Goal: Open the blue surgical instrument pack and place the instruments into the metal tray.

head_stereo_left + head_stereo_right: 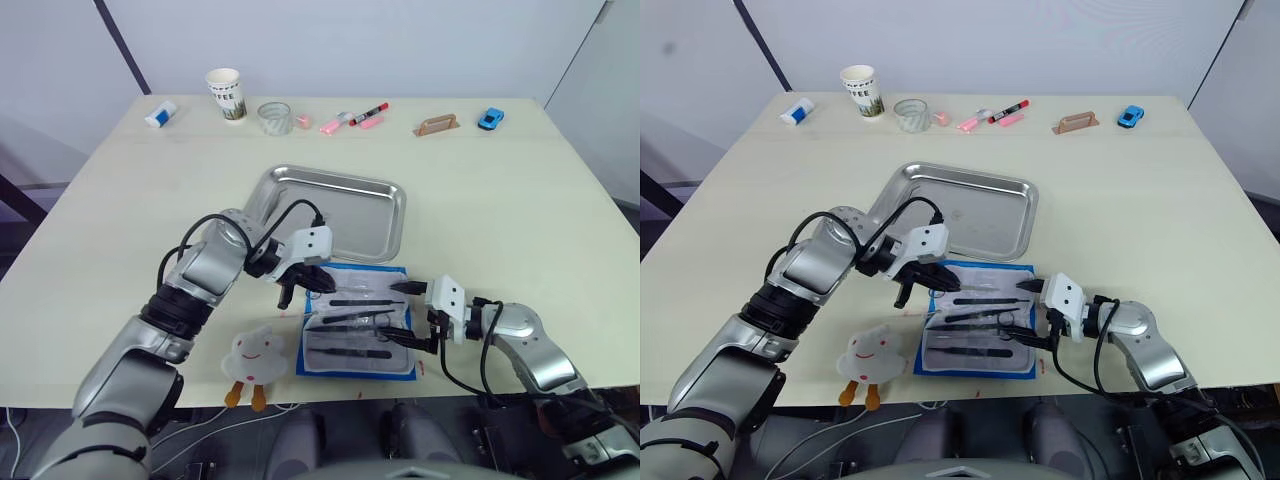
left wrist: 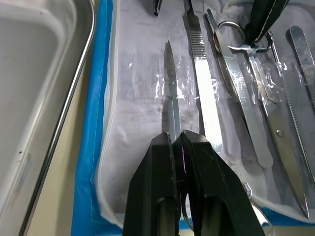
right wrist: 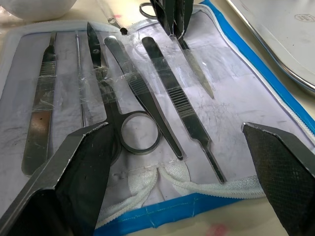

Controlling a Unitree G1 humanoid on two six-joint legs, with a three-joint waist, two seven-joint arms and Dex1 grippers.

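Blue surgical instrument pack (image 1: 357, 335) lies open, lining up, just beside the near rim of the metal tray (image 1: 335, 210), close to the desk (image 1: 520, 220) front edge. Tray floor bare; open desk to the pack's right. Instruments (image 3: 162, 93) lie parallel, long axes across the pack, left-right. Left gripper (image 2: 176, 142) at the pack's tray-side left corner, jaws clenched on a slim blade. Right gripper (image 3: 177, 147) at the pack's right edge, jaws spread wide, empty.

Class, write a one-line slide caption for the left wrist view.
Left gripper shut on an instrument in the opened pack.
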